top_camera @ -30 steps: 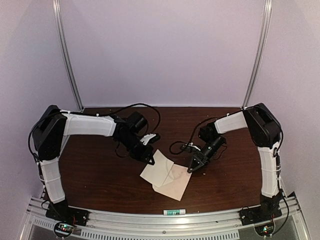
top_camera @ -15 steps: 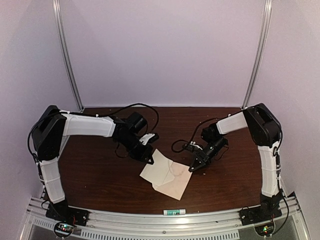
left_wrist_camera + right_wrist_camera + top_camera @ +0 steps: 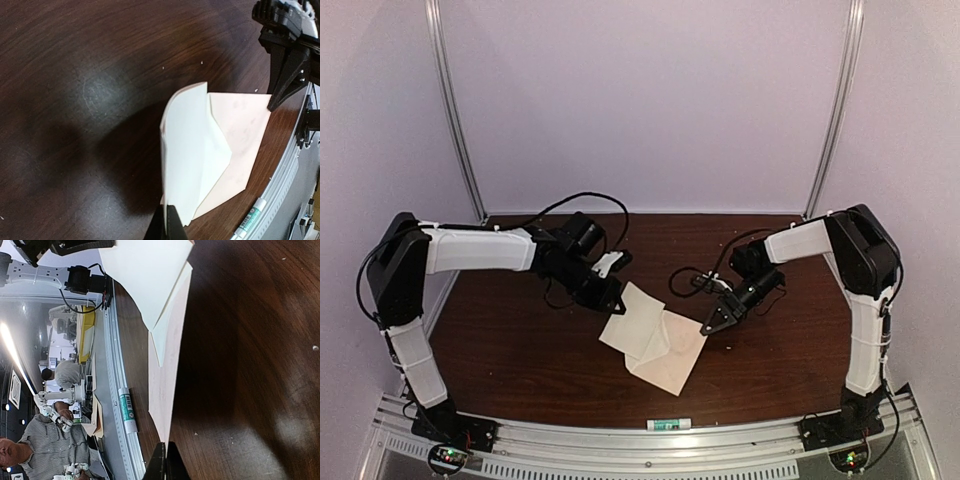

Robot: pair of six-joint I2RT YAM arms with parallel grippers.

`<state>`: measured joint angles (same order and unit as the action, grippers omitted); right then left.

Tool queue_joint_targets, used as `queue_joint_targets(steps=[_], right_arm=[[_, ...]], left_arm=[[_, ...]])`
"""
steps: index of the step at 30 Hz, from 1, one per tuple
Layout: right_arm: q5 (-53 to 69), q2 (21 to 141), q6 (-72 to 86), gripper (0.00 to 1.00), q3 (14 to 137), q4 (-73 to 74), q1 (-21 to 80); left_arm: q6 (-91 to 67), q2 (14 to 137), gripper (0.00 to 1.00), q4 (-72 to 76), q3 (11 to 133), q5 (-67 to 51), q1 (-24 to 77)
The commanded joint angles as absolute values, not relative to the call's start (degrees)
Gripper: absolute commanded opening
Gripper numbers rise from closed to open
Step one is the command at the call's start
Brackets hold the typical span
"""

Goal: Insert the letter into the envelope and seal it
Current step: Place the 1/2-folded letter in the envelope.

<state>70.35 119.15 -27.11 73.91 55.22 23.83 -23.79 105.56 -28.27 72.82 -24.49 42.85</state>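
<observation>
Glue stick (image 3: 668, 424) on the rail (image 3: 570, 428) at 6 o'clock, nearest the bases, untouched. Next out, over the dark table (image 3: 510, 350): the envelope (image 3: 675, 362), tan, right corner lifted, near table centre. The letter (image 3: 635, 318), paler, overlaps its 10 o'clock end. The stack's long axis reads roughly 10-to-4 in the top view. Cannot tell whether any of the letter sits inside the pocket. A pale triangular point shows over the tan in the left wrist view, likely the flap.

Left gripper (image 3: 612, 301): fingers clenched on the middle of the letter's upper-left edge. Sheet bows up from the pinch in the wrist view. Right gripper (image 3: 708, 327): fingers closed tight, tips at the envelope's 3 o'clock corner. They pinch it.

Key relation: letter lies at 4 o'clock from the left fingers, envelope at 7 to 8 o'clock from the right fingers. Arms sit at opposite ends of the stack, each nearest its own sheet.

Judgement: insertion step. Left arm would feed the letter toward 4 o'clock while right anchors the envelope. Risk: sheet buckles instead of sliding in.
</observation>
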Motion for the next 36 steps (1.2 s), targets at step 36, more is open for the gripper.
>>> queue_joint_targets(steps=[36], right_arm=[[72.2,112.6,-33.3,0.00,71.6,54.8,21.9]], left_arm=[[-25.1,108.6,0.00,-26.0,75.5,-33.2,41.6]])
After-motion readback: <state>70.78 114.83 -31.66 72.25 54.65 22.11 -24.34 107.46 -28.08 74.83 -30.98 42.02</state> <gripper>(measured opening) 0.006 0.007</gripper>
